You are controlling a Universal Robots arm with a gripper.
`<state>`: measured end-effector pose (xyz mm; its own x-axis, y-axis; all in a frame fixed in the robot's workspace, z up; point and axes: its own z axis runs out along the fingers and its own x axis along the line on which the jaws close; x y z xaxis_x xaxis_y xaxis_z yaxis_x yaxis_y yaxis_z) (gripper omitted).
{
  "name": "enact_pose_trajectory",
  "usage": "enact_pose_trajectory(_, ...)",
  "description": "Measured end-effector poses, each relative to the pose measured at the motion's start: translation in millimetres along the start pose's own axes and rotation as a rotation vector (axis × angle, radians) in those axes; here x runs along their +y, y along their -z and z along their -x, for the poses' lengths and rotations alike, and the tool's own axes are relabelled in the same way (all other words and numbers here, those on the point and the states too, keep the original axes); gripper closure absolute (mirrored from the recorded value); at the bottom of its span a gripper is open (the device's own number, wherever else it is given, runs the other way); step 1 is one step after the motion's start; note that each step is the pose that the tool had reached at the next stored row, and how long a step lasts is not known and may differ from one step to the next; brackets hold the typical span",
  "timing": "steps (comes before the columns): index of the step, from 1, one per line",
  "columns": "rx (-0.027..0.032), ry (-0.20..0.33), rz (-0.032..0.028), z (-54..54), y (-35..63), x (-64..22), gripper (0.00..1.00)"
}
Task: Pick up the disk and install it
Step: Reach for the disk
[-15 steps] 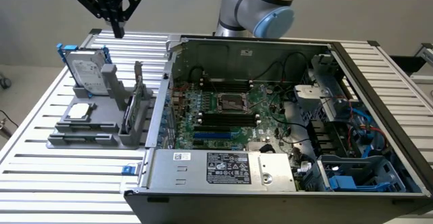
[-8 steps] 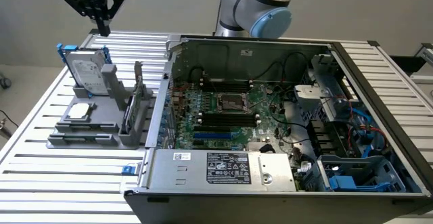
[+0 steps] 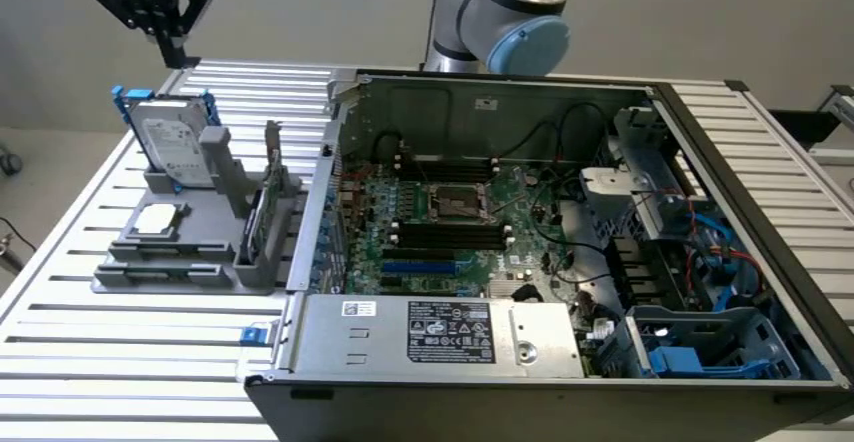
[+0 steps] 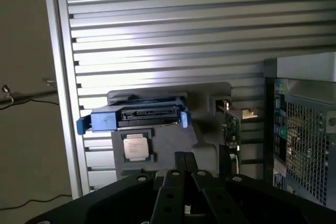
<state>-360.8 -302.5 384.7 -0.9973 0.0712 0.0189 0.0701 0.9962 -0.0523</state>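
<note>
Gripper [image 3: 174, 59] is up in the air, fingers pinched together on nothing, hanging above the disk [image 3: 174, 140]. Disk sits leaning in the grey holder [image 3: 167, 262] (blue carrier and all), beside the open PC case [image 3: 454, 112], sharing the holder with a CPU chip [image 3: 158, 218].

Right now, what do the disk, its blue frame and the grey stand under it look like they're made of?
The disk looks metal: dull silver-grey shell, white label. The frame is probably plastic: uniform bright blue, slight sheen. The stand seems matte plastic: flat even grey, no glint.
</note>
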Motion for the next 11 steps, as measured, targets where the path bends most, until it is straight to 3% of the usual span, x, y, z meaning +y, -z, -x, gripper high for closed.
enact_pose_trajectory(11,0.0000,0.003,0.0023,-45.4,-10.1,0.9,0.89)
